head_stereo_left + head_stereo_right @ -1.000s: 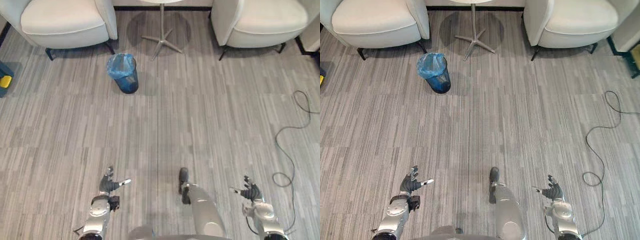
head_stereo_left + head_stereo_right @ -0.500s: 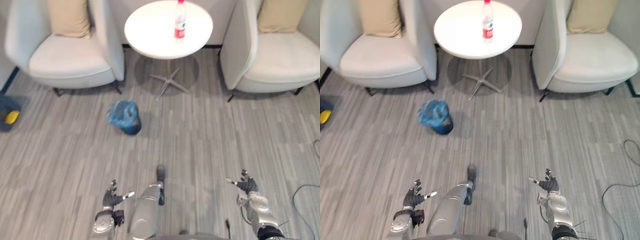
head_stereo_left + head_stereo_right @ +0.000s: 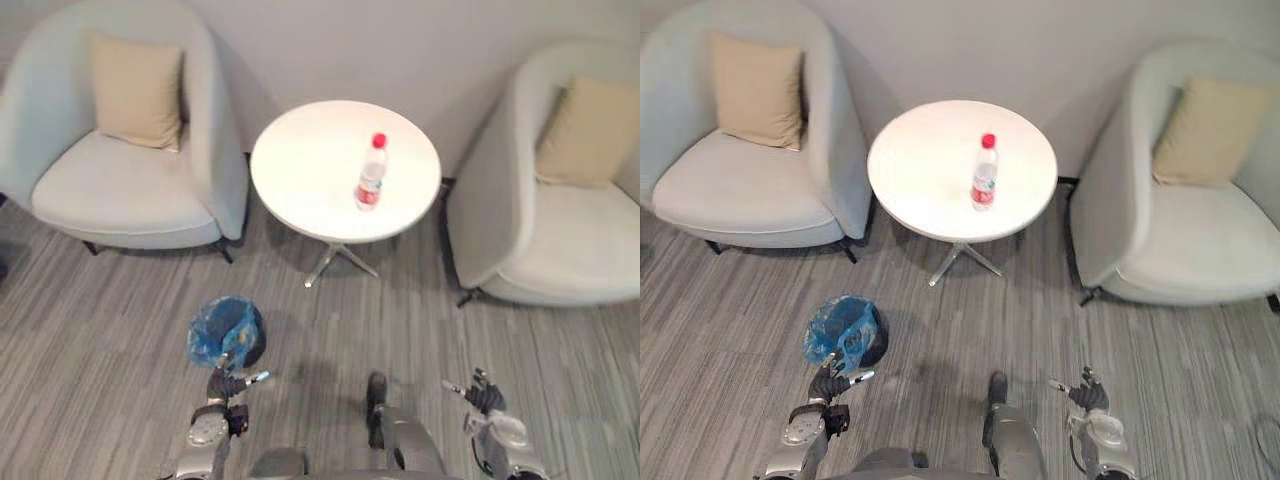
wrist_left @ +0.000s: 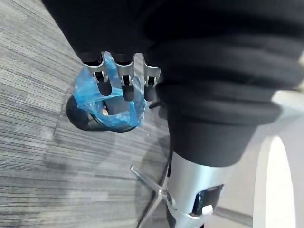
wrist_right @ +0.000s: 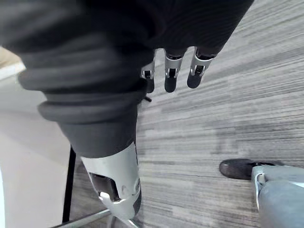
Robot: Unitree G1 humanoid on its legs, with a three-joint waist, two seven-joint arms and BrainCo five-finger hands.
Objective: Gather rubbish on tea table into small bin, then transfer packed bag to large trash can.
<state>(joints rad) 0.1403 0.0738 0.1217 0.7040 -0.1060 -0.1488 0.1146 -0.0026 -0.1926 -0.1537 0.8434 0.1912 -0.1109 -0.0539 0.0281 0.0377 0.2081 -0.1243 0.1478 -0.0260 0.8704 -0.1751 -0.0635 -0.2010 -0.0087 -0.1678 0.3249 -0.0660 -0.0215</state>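
Note:
A clear plastic bottle (image 3: 371, 173) with a red cap and red label stands upright on the round white tea table (image 3: 310, 170). On the floor in front of the table, to its left, sits a small dark bin (image 3: 223, 331) lined with a blue bag (image 4: 122, 107). My left hand (image 3: 222, 383) hangs low just in front of that bin, fingers relaxed and holding nothing. My right hand (image 3: 482, 396) is low at the right, over bare floor, with its fingers (image 5: 170, 75) straight and empty.
Two pale armchairs flank the table, the left one (image 3: 120, 170) and the right one (image 3: 560, 220), each with a beige cushion. Grey striped carpet (image 3: 320, 320) spreads between me and the table. The table stands on a metal star base (image 3: 335, 262).
The camera has moved forward and tilted up: the table now shows in full, with more of the chairs and the wall, and the bin lies just ahead of my left hand. Both hands stay open.

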